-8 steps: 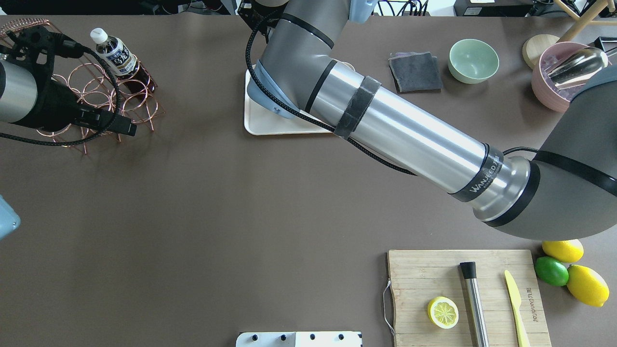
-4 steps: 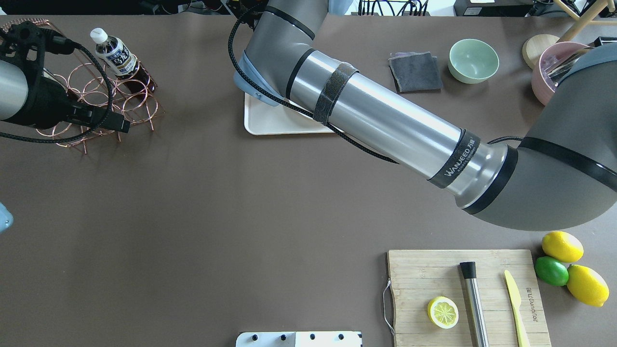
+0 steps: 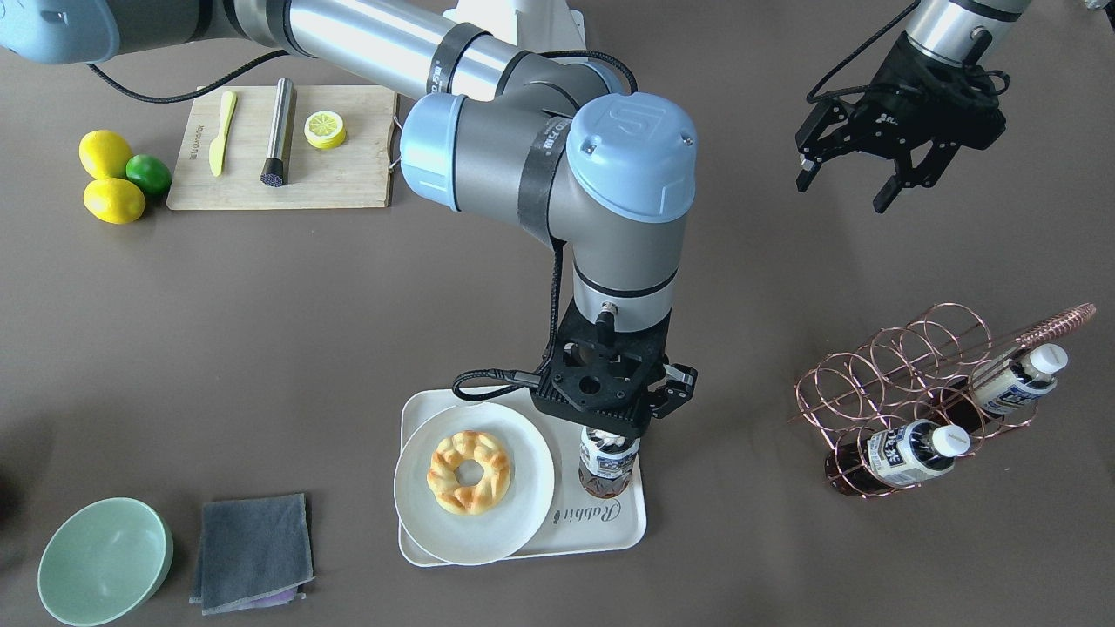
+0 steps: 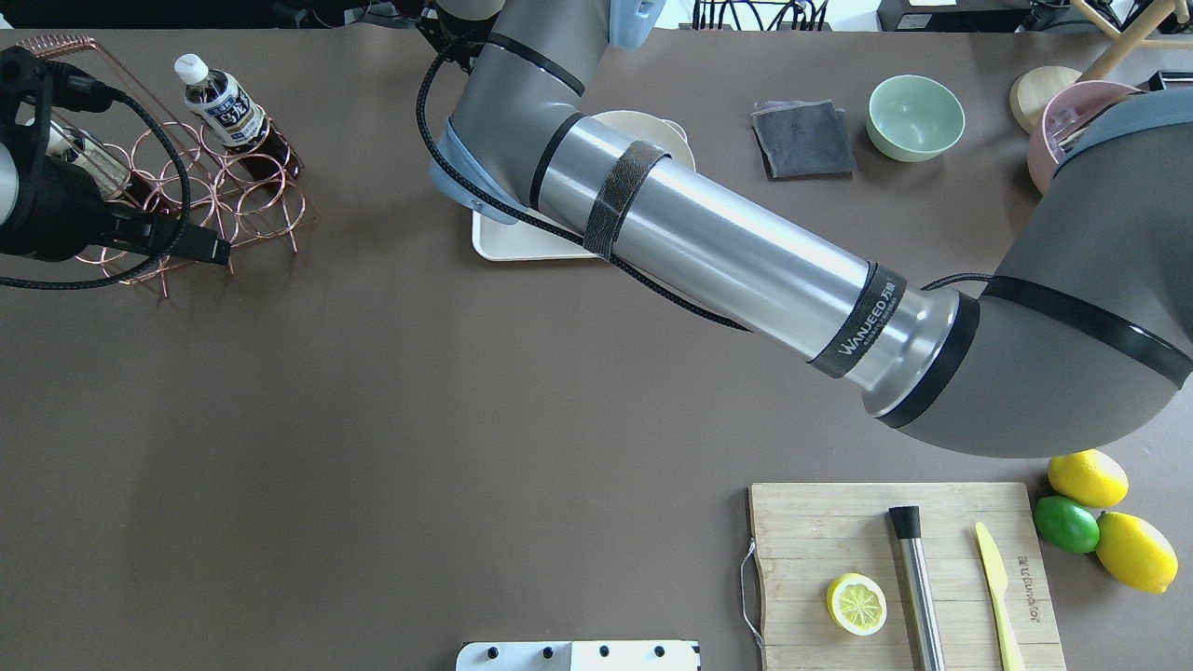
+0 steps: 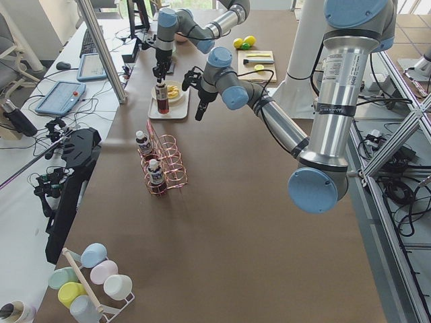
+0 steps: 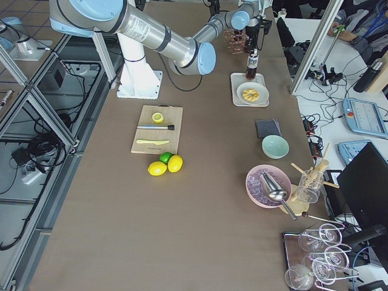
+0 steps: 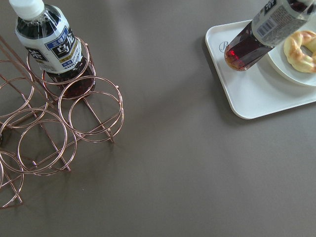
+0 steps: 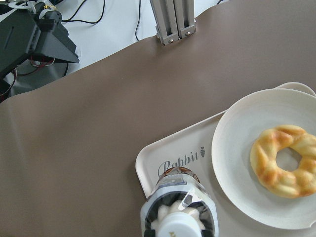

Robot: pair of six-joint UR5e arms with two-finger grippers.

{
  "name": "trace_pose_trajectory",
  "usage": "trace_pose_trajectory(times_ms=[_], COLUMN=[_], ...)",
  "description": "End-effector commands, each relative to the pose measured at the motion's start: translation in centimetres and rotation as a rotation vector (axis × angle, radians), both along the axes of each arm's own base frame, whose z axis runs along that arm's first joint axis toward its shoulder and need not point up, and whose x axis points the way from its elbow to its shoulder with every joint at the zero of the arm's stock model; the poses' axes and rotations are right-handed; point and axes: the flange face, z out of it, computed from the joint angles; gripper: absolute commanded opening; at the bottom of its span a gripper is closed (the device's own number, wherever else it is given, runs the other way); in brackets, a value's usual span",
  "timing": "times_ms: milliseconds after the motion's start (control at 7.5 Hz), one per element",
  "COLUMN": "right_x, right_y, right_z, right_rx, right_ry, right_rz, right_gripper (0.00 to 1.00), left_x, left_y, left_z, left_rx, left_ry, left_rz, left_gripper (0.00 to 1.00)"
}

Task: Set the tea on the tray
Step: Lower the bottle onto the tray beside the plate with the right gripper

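A tea bottle (image 3: 607, 461) hangs just above the cream tray (image 3: 610, 533), next to the "Rabbit" script. My right gripper (image 3: 606, 416) is straight above it and looks shut on its white cap (image 8: 183, 230). The fingertips are hidden under the gripper body. The bottle also shows in the left wrist view (image 7: 256, 34). My left gripper (image 3: 849, 185) is open and empty, well above the table near the rack. Two more tea bottles (image 3: 915, 453) (image 3: 1015, 379) lie in the copper wire rack (image 3: 906, 366).
A round white plate (image 3: 414, 501) with a doughnut (image 3: 470, 470) takes up the tray's other half. A green bowl (image 3: 104, 557) and a grey cloth (image 3: 253, 553) lie beyond it. A cutting board (image 3: 348, 178) and lemons (image 3: 109, 174) sit near the robot's base.
My right arm has shifted toward my left and farther out, uncovering the plate's rim in the overhead view. My left arm has barely moved and is still near the rack.
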Motion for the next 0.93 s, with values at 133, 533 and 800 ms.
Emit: trace_pose_trajectory(times_ms=[133,533,800], right_x=[-1.1,-1.0,3.3], right_y=[0.9,0.9,0.8], right_z=[0.2,0.4,-1.2], right_rx=[0.002,-0.009,-0.025], right_ry=[0.022,0.035,0.055], right_rz=[-0.028,-0.037,-0.123], right_gripper=[0.0,0.63,0.72], left_x=[-0.3,-0.1,-0.6], left_y=[0.4,0.3,0.2], left_z=[0.4,0.5,0.3], left_rx=[-0.006,-0.01,-0.009], left_ry=[-0.004,-0.005,-0.003], left_rz=[-0.002,0.0,-0.003], left_gripper=[0.97,0.97,0.97])
